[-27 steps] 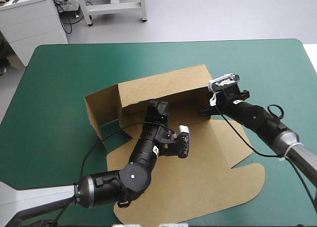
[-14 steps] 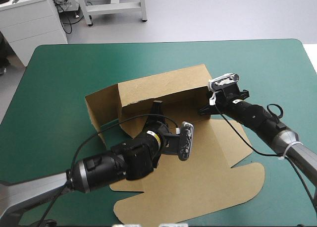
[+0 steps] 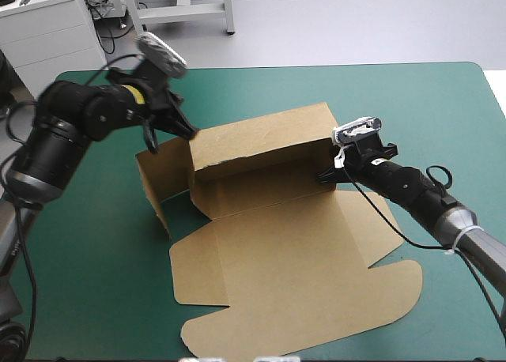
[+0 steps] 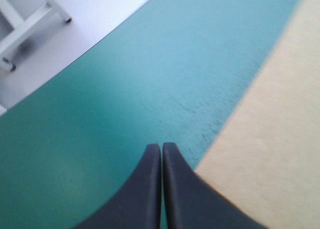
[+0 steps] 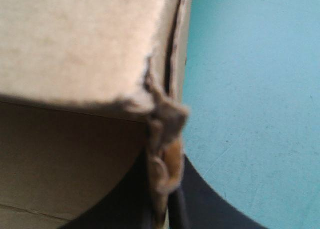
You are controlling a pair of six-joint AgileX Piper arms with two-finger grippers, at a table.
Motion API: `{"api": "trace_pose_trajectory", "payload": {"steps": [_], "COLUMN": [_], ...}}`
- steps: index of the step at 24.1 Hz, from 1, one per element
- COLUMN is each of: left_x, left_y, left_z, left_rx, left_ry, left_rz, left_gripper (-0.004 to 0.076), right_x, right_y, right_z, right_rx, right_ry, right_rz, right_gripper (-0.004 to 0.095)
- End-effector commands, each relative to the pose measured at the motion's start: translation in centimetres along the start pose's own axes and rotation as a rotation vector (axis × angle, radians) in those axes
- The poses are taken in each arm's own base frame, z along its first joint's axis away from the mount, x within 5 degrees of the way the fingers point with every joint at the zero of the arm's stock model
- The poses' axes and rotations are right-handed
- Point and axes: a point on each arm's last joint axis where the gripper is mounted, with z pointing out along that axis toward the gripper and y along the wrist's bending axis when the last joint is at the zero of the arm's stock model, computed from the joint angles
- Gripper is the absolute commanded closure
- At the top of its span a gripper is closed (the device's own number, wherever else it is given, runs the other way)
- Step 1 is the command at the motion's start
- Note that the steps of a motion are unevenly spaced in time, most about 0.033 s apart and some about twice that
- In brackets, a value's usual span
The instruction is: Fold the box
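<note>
Left arm out of the box: back wall stands, right gripper holds its end

The brown box [image 3: 269,243] lies mid-table on the teal-green cover [image 3: 411,109], mostly a flat sheet: back wall [image 3: 261,145] raised, left side flap [image 3: 162,176] upright beside it, the rest flat toward the near edge. Change since just before: the left gripper [image 3: 183,129], earlier by the upper edge of the back wall, is now up by the wall's far-left top corner, contact unclear. Its fingers are together in a point with nothing between them. The right gripper [image 3: 328,175] has not moved and is pinched on the board at the wall's right end. Judgement: the crease seems set, since the wall stays up unpressed — side walls not yet tucked, so still early
</note>
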Motion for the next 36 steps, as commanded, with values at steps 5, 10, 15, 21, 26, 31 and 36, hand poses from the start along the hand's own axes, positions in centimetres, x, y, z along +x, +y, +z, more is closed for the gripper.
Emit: {"api": "trace_pose_trajectory", "payload": {"steps": [5,10,15,21,26,31,36], "left_x": [3.2,8.2,14.5,20.6,21.7,21.8,21.8], "left_y": [10.3,14.1,16.3,15.8,15.2,15.2,15.2], "left_z": [-4.0,-4.0,-2.7,0.0,0.7,0.7,0.7], "left_rx": [-0.110,-0.141,-0.186,-0.145,-0.146,-0.149,-0.148], "left_ry": [-0.162,-0.121,-0.064,-0.079,-0.047,-0.048,-0.047], "left_rz": [-0.556,-0.794,-1.027,-1.310,-1.311,-1.312,-1.312], "left_gripper": [0.0731,0.0731,0.0732,0.0731,0.0732,0.0732,0.0732], "right_x": [-2.0,-1.9,-1.9,-2.9,-7.8,-9.3,-8.8], "right_y": [-0.3,-0.2,-0.1,-0.2,-2.7,-2.6,-2.7], "right_z": [-1.2,-1.2,-1.2,-1.6,-4.4,-7.3,-8.3], "right_rx": [0.021,0.004,0.002,-0.046,-0.117,-0.117,-0.087], "right_ry": [-0.082,-0.069,-0.068,-0.063,-0.014,0.253,0.393], "right_rz": [0.012,0.011,0.011,0.060,0.360,0.356,0.338], "right_gripper": [0.0931,0.0931,0.0931,0.0930,0.0929,0.0925,0.0924]}}
